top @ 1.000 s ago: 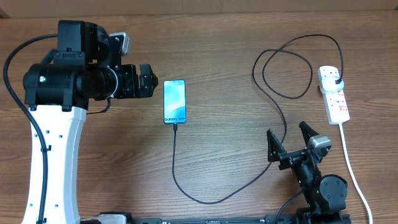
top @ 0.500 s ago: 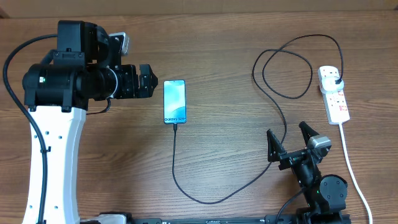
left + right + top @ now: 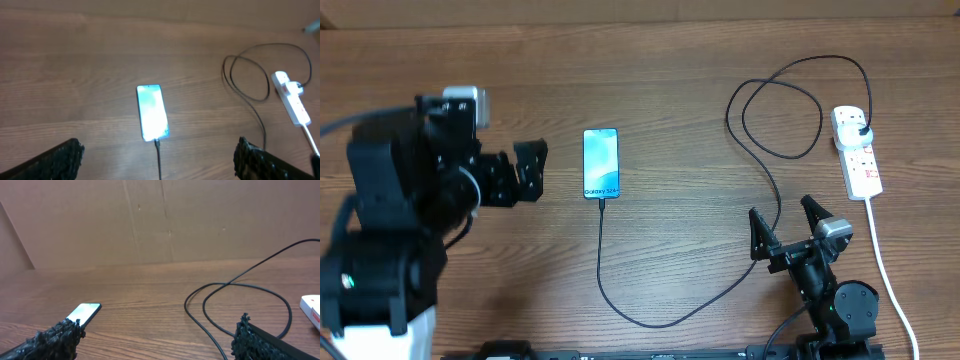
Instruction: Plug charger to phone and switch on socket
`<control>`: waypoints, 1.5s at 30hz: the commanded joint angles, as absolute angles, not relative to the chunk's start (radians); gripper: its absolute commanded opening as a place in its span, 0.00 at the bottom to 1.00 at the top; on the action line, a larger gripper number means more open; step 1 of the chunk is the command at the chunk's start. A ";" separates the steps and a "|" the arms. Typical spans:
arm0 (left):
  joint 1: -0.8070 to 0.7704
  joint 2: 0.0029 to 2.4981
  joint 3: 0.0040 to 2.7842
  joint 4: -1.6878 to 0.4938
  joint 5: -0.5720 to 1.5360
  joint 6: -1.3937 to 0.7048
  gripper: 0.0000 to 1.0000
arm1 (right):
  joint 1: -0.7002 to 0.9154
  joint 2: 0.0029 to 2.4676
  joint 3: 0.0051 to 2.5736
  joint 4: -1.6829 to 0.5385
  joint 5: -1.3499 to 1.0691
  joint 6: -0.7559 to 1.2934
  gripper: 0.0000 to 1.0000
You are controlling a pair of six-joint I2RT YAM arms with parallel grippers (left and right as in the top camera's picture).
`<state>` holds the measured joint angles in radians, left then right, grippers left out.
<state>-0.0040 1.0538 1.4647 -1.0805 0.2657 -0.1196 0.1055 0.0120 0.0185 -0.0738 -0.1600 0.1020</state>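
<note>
Overhead view's too small for you to read the socket [image 3: 860, 160] switches, and the right wrist view cuts it off at the right edge. Your left gripper [image 3: 532, 170] and right gripper [image 3: 780, 210] are both spread wide with nothing in them. The phone [image 3: 601, 163] lies centre-left, its long axis running top to bottom, and the charger [image 3: 600, 262] tip meets its lower end. The cable's black plug [image 3: 860, 128] sits in the socket's upper end, far right.

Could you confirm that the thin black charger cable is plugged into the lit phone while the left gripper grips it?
No: the overhead view shows the left gripper open, apart from the slim blue-screened phone; the thin black charger cable is plugged in.
</note>
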 commanded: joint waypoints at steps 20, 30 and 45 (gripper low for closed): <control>0.007 0.390 0.472 -0.187 0.306 -0.111 0.99 | 0.105 0.003 0.008 -0.069 -0.159 0.107 1.00; 0.007 0.182 0.212 0.016 0.296 0.003 1.00 | 0.105 0.003 0.008 -0.069 -0.159 0.107 1.00; 0.007 0.049 0.070 0.061 0.191 0.016 1.00 | 0.105 0.003 0.008 -0.069 -0.159 0.107 1.00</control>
